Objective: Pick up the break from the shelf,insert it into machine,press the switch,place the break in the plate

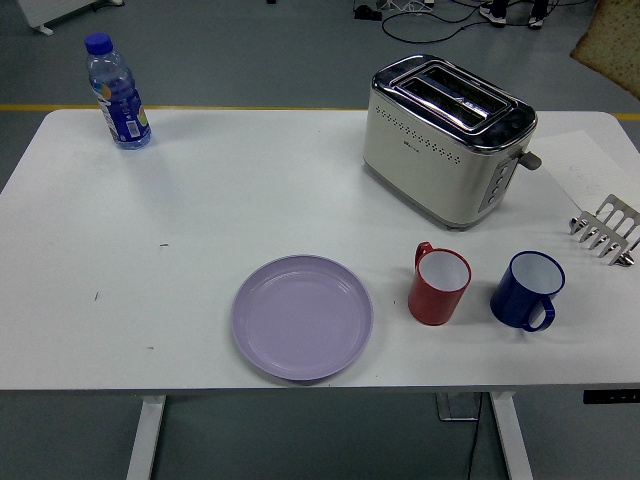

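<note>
Inventory, head view

1. Surface [200, 200]: white, fills most of the frame, near edge along 6 o'clock.
2. Slice of bread [610, 45]: the task's thing. It sits at the 1 o'clock corner of the frame, brown and crusted, partly cut off by the frame's edge. It shows against the grey floor beyond the surface's far right corner, well apart from the toaster and the plate. I cannot tell what carries it.
3. Toaster [445, 140]: cream body, chrome top with two slots, set at an angle at about 1 o'clock from centre. Its lever end points toward 3 o'clock.
4. Toast rack [607, 230]: metal, at 3 o'clock by the right edge of the surface, beside a sheet of paper [585, 165].
5. Plate [302, 317]: lilac, round, at 6 o'clock near the front edge.
6. Red mug [439, 286]: upright, white inside, just right of the plate, handle toward 11 o'clock.
7. Blue mug [527, 290]: upright, white inside, near the red mug at its 3 o'clock, not touching it, handle toward 5 o'clock.
8. Water bottle [117, 92]: blue cap and label, upright at the 10 o'clock corner.
9. My hands: neither is in frame, so I cannot tell how my fingers stand, wide, narrow or holding
</note>
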Controlling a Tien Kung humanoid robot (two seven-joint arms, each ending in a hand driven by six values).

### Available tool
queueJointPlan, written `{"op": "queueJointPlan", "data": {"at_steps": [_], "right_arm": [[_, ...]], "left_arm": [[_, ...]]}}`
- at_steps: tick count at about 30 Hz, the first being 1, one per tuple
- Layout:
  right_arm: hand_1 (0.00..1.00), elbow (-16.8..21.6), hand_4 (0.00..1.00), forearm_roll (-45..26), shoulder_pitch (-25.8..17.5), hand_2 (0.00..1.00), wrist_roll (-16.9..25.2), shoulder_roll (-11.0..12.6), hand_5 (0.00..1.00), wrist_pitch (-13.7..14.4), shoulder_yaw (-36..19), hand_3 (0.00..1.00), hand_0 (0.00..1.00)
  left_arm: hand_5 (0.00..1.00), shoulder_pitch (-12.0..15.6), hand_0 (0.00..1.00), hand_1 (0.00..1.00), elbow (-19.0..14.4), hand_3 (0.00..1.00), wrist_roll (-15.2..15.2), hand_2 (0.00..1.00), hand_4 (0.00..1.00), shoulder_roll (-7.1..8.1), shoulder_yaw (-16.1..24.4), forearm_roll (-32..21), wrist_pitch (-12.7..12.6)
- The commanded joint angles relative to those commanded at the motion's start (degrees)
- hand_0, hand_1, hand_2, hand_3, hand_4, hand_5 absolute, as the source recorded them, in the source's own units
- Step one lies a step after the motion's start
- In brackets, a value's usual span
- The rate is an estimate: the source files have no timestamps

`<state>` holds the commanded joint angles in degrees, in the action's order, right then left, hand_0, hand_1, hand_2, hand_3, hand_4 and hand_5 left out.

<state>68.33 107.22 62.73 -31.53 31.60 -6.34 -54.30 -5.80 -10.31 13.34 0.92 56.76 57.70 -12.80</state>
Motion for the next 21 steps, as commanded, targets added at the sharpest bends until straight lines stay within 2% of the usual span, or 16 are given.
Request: {"op": "queueJointPlan", "data": {"at_steps": [10, 15, 21], "right_arm": [[0.261, -8.65, 0.393, -4.23, 6.14, 0.351, 2.96, -7.56, 0.002, -4.25, 4.62, 0.447, 0.244], [0.261, -11.13, 0.393, -4.47, 7.92, 0.351, 3.97, -10.32, 0.002, -4.54, 5.57, 0.447, 0.244], [0.261, -13.88, 0.384, -3.24, 9.43, 0.350, 5.32, -13.38, 0.002, -3.46, 6.65, 0.443, 0.237]], "left_arm": [[0.816, 0.43, 0.625, 0.449, 0.00, 0.511, 0.15, 0.456, 0.262, -0.03, -0.30, -0.40, -0.16], [0.816, 0.54, 0.625, 0.449, 0.00, 0.511, 0.19, 0.456, 0.262, 0.00, -0.36, -0.46, -0.20], [0.815, 0.59, 0.625, 0.448, 0.00, 0.511, 0.28, 0.455, 0.263, 0.09, -0.38, -0.30, -0.25]]}}
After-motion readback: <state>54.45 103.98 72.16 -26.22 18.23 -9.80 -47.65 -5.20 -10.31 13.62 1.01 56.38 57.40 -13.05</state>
